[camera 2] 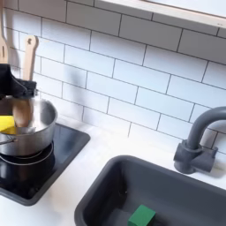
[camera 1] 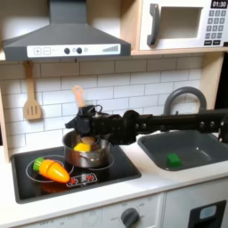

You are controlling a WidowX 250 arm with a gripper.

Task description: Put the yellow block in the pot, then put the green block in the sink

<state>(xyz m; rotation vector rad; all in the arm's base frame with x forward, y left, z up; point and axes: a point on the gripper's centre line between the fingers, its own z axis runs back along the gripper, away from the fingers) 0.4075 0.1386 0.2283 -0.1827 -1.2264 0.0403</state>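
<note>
- Nearest the lens in the first exterior view lies the orange toy carrot (camera 1: 52, 169), resting at about seven o'clock on the black stovetop (camera 1: 120, 165), well apart from the action and probably just clutter for this task.
- At roughly two o'clock from the carrot stands the pot (camera 1: 88, 152), on a burner; the second exterior view shows its shiny wall (camera 2: 31, 132) at the far nine o'clock edge.
- Inside the pot sits the yellow block (camera 1: 82, 147), low against the wall; the second exterior view catches a yellow sliver of it (camera 2: 7, 124). I judge the first half of the job as done.
- Over the pot hangs the gripper (camera 1: 85, 125), its black arm reaching in from three o'clock across the counter. It sits just above the block, likely where it came to drop it. The jaws are closed on the spatula, not on the block, though they are dark and blurred.
- Off at three o'clock from the stove lies the sink (camera 1: 205, 142), with the faucet (camera 1: 183, 98) arching behind it.
- On the sink floor rests the green block (camera 1: 174, 160), seen in the second exterior view at six o'clock (camera 2: 141, 215). It looks already where the task wants it, so little may remain.
</note>
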